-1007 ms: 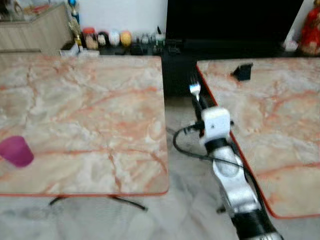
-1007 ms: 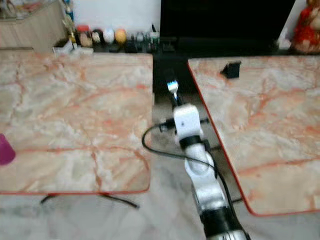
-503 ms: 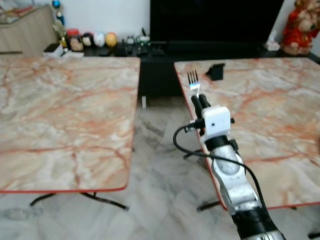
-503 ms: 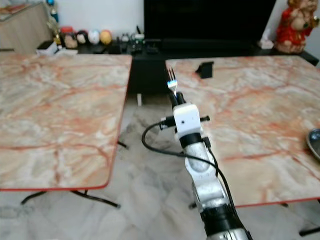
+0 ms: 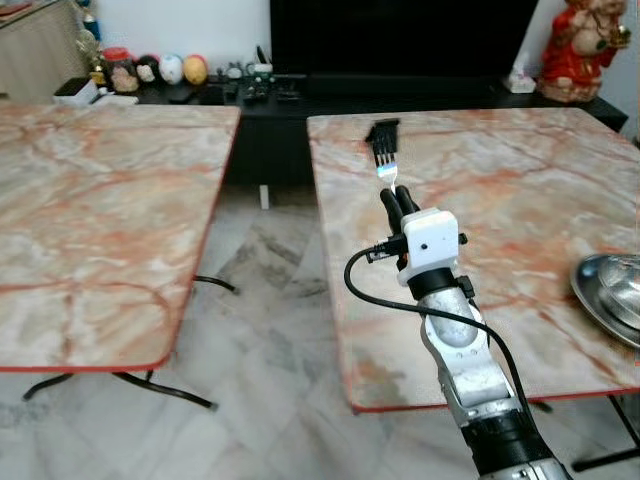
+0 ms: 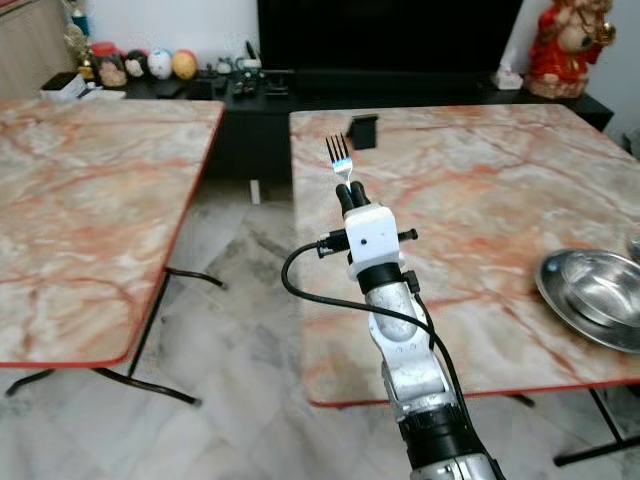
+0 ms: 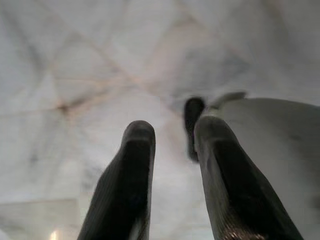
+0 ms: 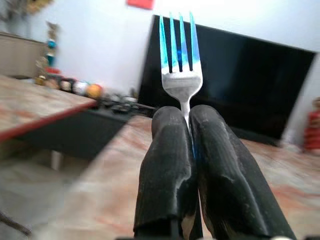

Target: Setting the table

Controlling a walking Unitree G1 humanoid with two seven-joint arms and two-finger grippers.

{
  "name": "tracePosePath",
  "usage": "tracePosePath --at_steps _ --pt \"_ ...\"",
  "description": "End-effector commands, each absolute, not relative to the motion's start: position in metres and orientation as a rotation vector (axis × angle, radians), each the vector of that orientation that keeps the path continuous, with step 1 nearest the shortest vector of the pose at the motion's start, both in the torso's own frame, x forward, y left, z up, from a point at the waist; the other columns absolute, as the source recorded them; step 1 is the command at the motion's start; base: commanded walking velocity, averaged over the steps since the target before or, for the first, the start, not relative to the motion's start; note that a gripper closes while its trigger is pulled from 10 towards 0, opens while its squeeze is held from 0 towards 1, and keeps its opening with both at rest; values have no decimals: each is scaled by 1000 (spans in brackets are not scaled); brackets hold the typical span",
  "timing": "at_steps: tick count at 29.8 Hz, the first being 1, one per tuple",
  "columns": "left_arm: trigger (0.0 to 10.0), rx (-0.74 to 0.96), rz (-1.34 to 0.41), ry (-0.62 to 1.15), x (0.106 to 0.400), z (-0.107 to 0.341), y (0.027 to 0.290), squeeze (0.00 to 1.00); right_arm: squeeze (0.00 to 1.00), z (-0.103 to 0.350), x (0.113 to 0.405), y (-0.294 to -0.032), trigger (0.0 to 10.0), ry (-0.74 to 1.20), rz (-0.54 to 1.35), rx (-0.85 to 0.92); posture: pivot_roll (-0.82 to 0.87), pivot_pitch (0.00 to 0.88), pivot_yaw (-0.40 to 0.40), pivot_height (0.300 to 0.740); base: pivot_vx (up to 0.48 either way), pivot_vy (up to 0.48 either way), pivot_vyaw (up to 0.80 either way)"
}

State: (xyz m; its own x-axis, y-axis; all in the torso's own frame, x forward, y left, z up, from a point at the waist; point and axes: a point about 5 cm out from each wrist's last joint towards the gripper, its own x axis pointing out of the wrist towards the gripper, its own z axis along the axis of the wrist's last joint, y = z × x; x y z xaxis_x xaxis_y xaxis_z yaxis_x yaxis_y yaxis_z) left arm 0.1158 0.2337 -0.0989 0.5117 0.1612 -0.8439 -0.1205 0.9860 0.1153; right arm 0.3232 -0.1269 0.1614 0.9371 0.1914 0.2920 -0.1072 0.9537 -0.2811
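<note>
Right gripper (image 6: 349,196) clenched on fork (image 6: 340,160), tines upright, above near-left edge of right-hand bench (image 6: 470,180). View swung rightward within the last second: pink cup gone from sight, steel bowl (image 6: 598,295) now visible on the bench, suggesting approach to the place setting. Left gripper (image 7: 172,170) apparently parted, empty, over blurred floor.

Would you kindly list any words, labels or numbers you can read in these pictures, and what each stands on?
None can be read.
The jars and ornaments on the black TV stand are too small and blurred.
The fork in the right end effector bears no visible marking.
</note>
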Motion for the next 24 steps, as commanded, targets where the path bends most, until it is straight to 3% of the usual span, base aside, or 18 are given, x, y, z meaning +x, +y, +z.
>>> tracePosePath --at_steps 1,24 --pt "10000 62 179 1032 112 -98 240 0 0 169 325 -122 10000 -346 165 -250 -69 0 1 732 0 -300 0" --pt "10000 57 182 1029 113 -98 241 0 0 169 326 -121 10000 -346 162 -249 -70 0 5 732 0 -363 0"
